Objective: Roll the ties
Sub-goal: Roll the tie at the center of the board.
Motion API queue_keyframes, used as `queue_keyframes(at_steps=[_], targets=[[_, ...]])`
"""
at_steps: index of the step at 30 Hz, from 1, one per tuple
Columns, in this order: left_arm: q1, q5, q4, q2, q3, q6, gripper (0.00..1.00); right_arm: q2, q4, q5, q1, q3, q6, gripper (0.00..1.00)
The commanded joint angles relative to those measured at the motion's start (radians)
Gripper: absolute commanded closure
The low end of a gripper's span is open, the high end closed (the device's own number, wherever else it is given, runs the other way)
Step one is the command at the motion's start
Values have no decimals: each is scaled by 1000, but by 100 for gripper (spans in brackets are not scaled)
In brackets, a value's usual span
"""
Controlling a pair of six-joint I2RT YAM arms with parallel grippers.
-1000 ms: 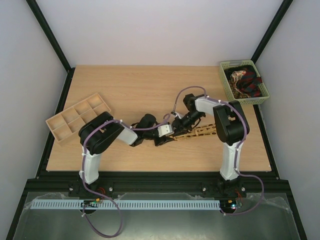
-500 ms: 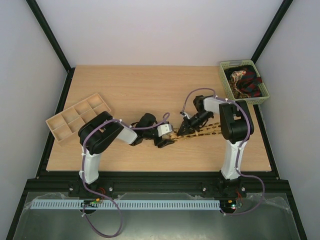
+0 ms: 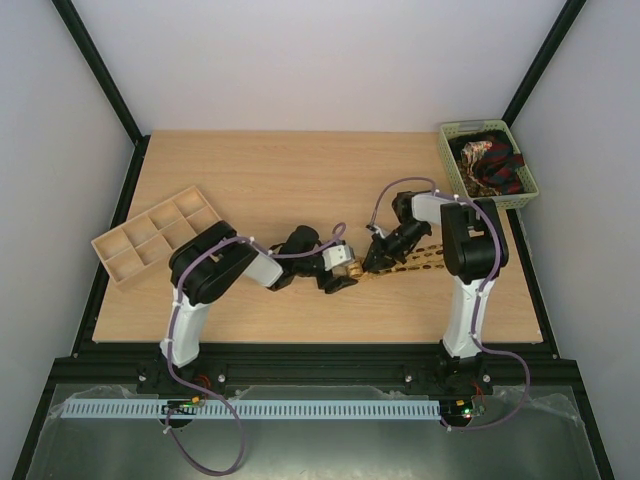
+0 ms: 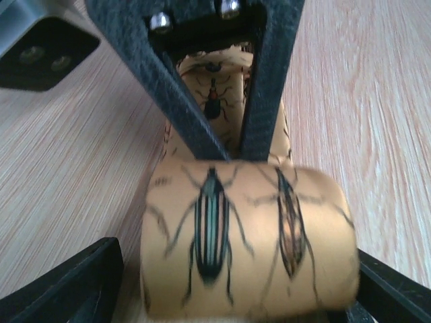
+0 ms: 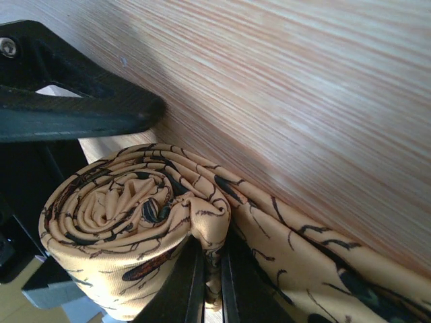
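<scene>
Tie point(image 3: 412, 262) of tan, beetle-printed cloth lies right of centre on the table point(image 3: 260, 180), its left end wound into a roll point(image 4: 249, 242). Over the last second the roll has crept rightwards with the left gripper point(image 3: 340, 272), whose jaws stand apart, straddling the roll's ends. The right gripper point(image 3: 378, 256) has backed off along the flat tail, and its jaws are now pinched together on cloth right at the roll. Rolling looks roughly half done. The tail's far end hides under the right arm point(image 3: 465, 250), and whether the left fingers point(image 4: 67, 286) actually press the roll is unclear
</scene>
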Motion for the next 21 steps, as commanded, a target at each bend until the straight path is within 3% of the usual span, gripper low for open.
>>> queue_keyframes(at_steps=[1, 7, 15, 21], targets=[[-18, 4, 14, 54, 47, -16, 19, 81, 56, 161, 46, -25, 19, 99], [-27, -14, -86, 88, 95, 38, 20, 78, 82, 143, 67, -24, 43, 99], [-11, -54, -161, 47, -23, 111, 19, 39, 80, 104, 67, -23, 34, 99], [-11, -65, -208, 52, -35, 132, 34, -3, 60, -19, 76, -21, 1, 99]])
